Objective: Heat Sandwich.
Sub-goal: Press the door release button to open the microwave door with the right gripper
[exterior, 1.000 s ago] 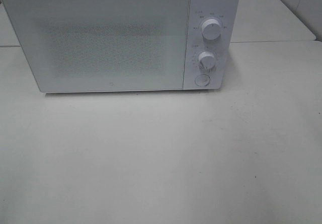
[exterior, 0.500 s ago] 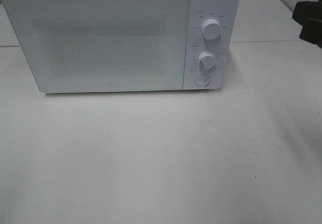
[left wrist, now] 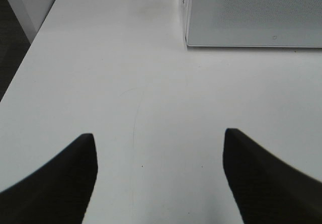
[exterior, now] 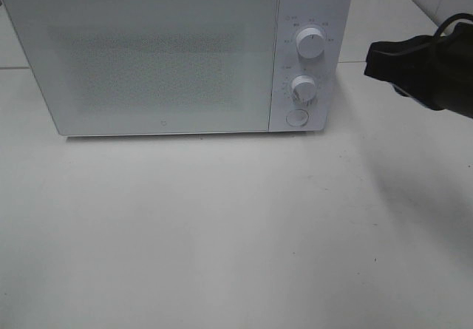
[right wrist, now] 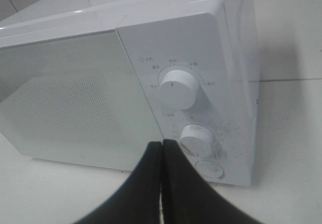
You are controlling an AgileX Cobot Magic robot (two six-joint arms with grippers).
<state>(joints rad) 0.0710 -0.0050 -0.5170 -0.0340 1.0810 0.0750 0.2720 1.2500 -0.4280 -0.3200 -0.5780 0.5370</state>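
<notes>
The white microwave (exterior: 177,55) sits at the back of the table (exterior: 222,233) with its door (exterior: 148,63) shut. I cannot see the sandwich anywhere. It is not on the table in front of the microwave, and the door is too cloudy to see through, so I cannot tell if it is inside.

The right gripper (exterior: 372,61) hangs in the air just beside the microwave, on the side with the knobs. Its jaws are pressed together and hold nothing. I think they are squeezed into one thin point so it can poke the round button (right wrist: 210,168) at the bottom of the microwave's panel, maybe to pop the door open. Its tip points toward the lower knob (right wrist: 197,139) and that button.

The left gripper (left wrist: 158,143) waits low over the table near the microwave's other front corner. Its jaws are wide apart and empty, and it is likely kept there to be out of the door's way.
</notes>
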